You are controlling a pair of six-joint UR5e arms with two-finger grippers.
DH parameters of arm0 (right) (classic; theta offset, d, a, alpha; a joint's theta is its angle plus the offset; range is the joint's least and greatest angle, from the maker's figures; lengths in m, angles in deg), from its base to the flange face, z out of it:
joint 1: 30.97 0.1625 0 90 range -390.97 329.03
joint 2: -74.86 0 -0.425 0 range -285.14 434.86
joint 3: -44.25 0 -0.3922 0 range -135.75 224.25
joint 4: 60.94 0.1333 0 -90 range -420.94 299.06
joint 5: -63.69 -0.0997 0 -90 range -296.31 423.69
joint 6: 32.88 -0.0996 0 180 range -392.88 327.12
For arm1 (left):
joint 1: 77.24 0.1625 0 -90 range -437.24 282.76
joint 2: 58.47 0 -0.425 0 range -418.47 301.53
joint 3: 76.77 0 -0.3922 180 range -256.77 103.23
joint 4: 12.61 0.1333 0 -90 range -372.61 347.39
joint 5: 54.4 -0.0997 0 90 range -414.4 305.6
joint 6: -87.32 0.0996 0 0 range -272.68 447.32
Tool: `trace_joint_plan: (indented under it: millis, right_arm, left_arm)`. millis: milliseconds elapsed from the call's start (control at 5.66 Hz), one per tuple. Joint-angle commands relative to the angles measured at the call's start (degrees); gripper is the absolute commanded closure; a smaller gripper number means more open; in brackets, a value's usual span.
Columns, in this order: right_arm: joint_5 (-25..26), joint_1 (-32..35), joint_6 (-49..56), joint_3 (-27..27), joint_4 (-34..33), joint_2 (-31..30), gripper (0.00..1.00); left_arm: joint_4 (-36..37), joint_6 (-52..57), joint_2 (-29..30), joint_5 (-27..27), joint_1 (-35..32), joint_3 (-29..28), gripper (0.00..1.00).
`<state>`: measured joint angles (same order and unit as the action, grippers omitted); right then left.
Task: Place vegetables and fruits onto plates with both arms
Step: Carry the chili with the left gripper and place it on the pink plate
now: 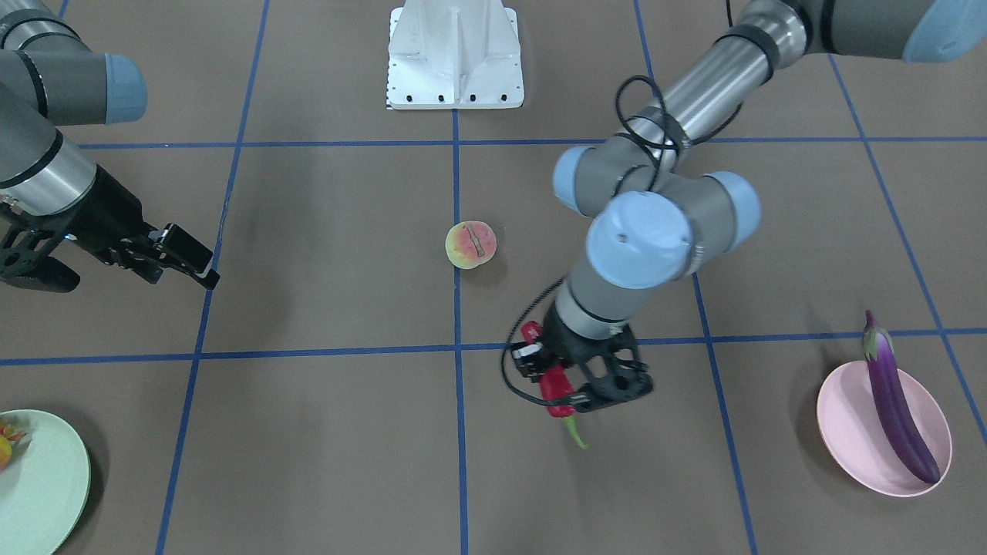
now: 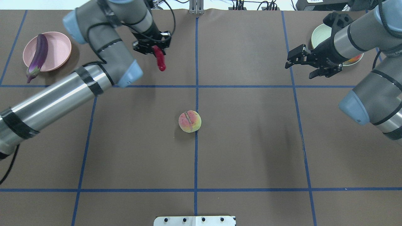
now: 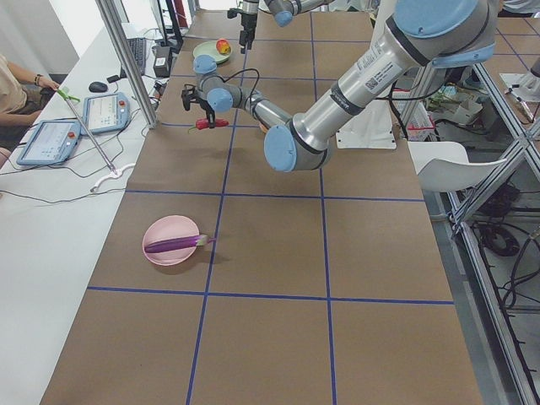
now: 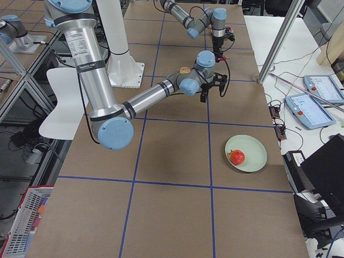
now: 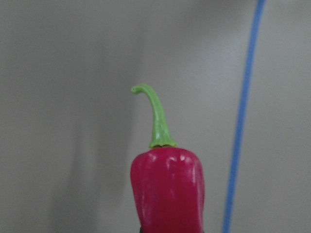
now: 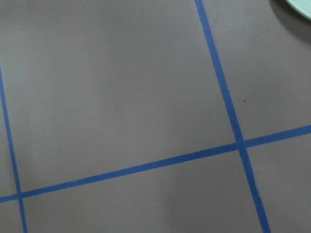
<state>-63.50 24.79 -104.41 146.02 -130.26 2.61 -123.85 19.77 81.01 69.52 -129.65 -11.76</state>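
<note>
My left gripper (image 2: 156, 51) is shut on the red chili pepper (image 2: 160, 61) and holds it above the table, right of the pink plate (image 2: 59, 50). The chili's green stem points away in the left wrist view (image 5: 167, 189). The purple eggplant (image 2: 38, 56) lies across the pink plate. The peach (image 2: 189, 121) sits on the table's middle line. My right gripper (image 2: 298, 65) is open and empty, raised beside the mint plate (image 2: 320, 33), which holds the pomegranate (image 4: 237, 157). In the front view the left gripper (image 1: 570, 385) hangs right of centre and the right gripper (image 1: 135, 277) is at the left.
The white robot base (image 1: 455, 54) stands at the robot's side of the table. Blue tape lines (image 2: 196, 86) grid the brown table. The right wrist view shows only table and a corner of the mint plate (image 6: 301, 4).
</note>
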Motion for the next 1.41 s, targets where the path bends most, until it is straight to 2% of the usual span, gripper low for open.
trace_joint_plan:
  millis: [0, 177, 354, 707, 884, 1061, 1237]
  right_arm:
    - [1.34, -1.44, -0.19, 0.36, 0.06, 0.27, 0.00]
    - [1.34, -1.79, -0.19, 0.44, 0.06, 0.36, 0.00]
    - [1.34, -2.06, -0.19, 0.44, 0.06, 0.27, 0.00]
    - [2.12, -3.02, -0.19, 0.36, 0.06, 0.36, 0.00]
    - [2.04, -3.29, -0.19, 0.36, 0.06, 0.36, 0.00]
    - [2.13, -3.81, -0.27, 0.44, 0.06, 0.45, 0.00]
    - [2.30, -5.04, -2.28, 0.71, -0.02, 1.14, 0.00]
  left_arm:
    - [0.06, 13.08, -9.09, 3.95, -9.25, 0.82, 1.00]
    - [0.06, 20.28, -13.40, 4.05, -13.03, 0.73, 1.00]
    - [1.02, 25.66, -15.19, 3.62, -14.72, -0.57, 1.00]
    - [2.17, 30.94, -14.94, 1.96, -15.71, -7.75, 1.00]
    - [2.09, 31.51, -14.59, 1.07, -15.62, -9.10, 0.90]
    - [2.00, 31.69, -14.41, 1.06, -15.18, -9.28, 0.13]
    - [1.82, 31.69, -14.15, 1.06, -15.18, -9.11, 0.00]
